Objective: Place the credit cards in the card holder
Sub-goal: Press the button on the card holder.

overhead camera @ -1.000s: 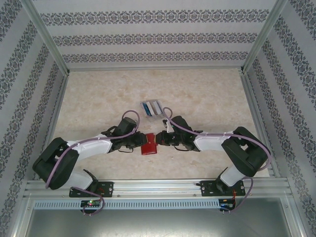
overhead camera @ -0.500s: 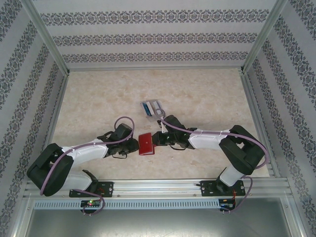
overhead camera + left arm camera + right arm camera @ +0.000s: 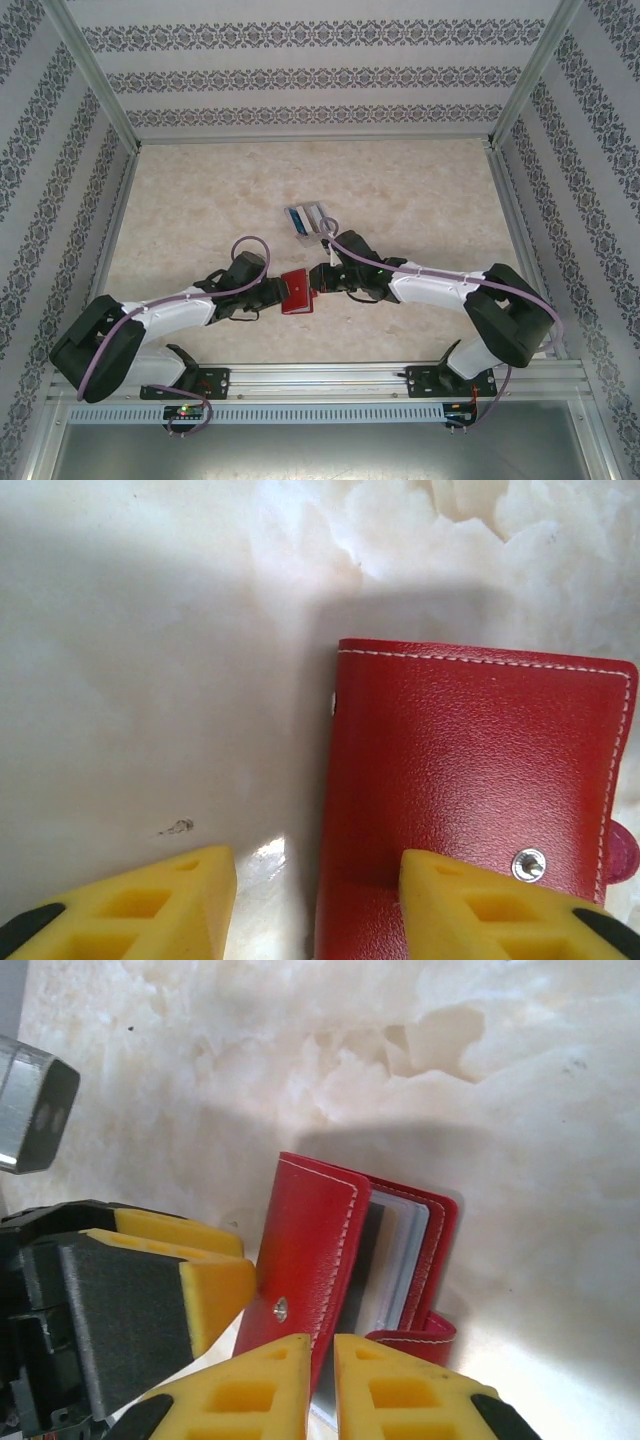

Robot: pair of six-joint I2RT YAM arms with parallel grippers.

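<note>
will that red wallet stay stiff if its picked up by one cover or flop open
Likely flops: the red leather-like folding wallet gapes, covers splayed from the greyish inner pockets. Its grained surface probably resists slipping. Thin and small, it looks light.

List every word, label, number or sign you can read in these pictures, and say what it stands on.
No text can be read.
card holder: plain red cover with white stitching and a snap stud, no print.
credit cards, top view: too small to read.
</note>
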